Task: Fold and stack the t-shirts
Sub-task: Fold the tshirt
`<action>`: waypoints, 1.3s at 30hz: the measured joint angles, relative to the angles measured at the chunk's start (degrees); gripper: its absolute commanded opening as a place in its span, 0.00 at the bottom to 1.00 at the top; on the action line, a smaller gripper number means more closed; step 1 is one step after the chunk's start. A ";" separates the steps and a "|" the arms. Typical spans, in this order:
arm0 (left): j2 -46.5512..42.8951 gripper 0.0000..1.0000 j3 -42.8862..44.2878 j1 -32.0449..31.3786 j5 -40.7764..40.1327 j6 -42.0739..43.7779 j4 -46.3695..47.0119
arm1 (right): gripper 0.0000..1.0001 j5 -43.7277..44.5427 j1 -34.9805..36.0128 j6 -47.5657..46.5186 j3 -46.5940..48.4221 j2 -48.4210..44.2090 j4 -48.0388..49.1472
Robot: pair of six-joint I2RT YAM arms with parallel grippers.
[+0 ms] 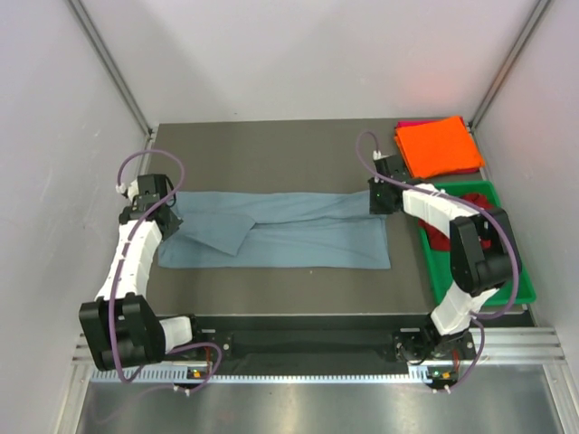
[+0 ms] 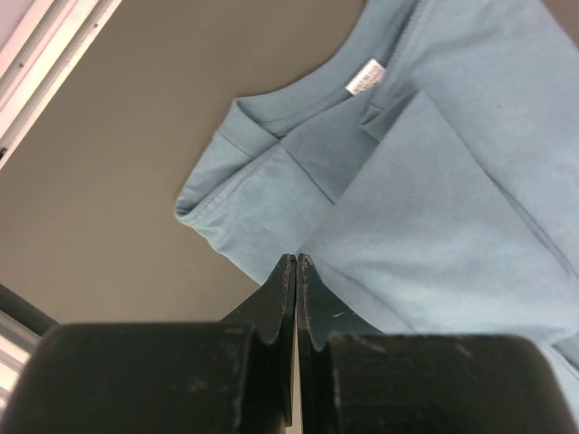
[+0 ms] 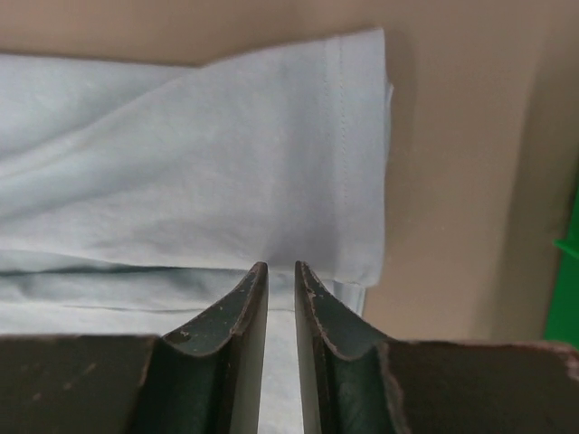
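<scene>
We are folding the blue-grey shirt (image 1: 280, 231), which is lying lengthwise across the table (image 1: 271, 149) with its sides turned in. The orange shirt (image 1: 441, 145) is sitting folded at the far right. The left gripper (image 2: 297, 262) is sitting shut at the collar. The right gripper (image 3: 281, 268) is hovering over the hem, jaws narrowly apart and gripping nothing visible. Next, we judge, it needs a pinch on that hem.

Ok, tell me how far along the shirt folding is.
Done: the orange t-shirt lies folded on the magenta t-shirt, far right. In hand: the blue-grey t-shirt is spread out, partly folded lengthwise, the left gripper shut at its collar end, the right gripper slightly open over its hem. Left: finishing it, then the dark red t-shirt bunched in the green tray.
</scene>
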 measured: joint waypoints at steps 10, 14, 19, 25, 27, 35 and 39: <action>4.04 0.22 -1.33 -0.04 -2.34 -0.20 0.50 | 0.13 3.74 0.00 1.18 -5.62 -0.02 -0.76; 7.45 0.32 1.70 -0.04 -2.38 -0.72 0.79 | 0.12 4.79 0.00 1.57 -5.62 -0.68 -0.81; 13.70 0.35 8.26 -0.04 -1.95 0.04 3.21 | 0.15 5.03 0.00 1.57 -4.87 -1.01 -1.42; 23.82 0.35 14.60 0.44 1.05 3.30 7.39 | 0.24 3.96 -0.76 2.19 -3.56 -3.06 -2.40; 26.34 0.36 15.65 0.59 2.05 4.33 8.33 | 0.25 3.43 -1.33 2.19 -2.54 -3.17 -2.29; 36.28 0.37 22.14 1.81 5.51 8.09 11.23 | 0.29 1.92 -2.45 1.92 -1.38 -3.17 -1.84; 40.81 0.38 25.77 2.45 6.91 9.07 11.98 | 0.31 1.73 -2.86 1.68 -1.38 -3.17 -1.79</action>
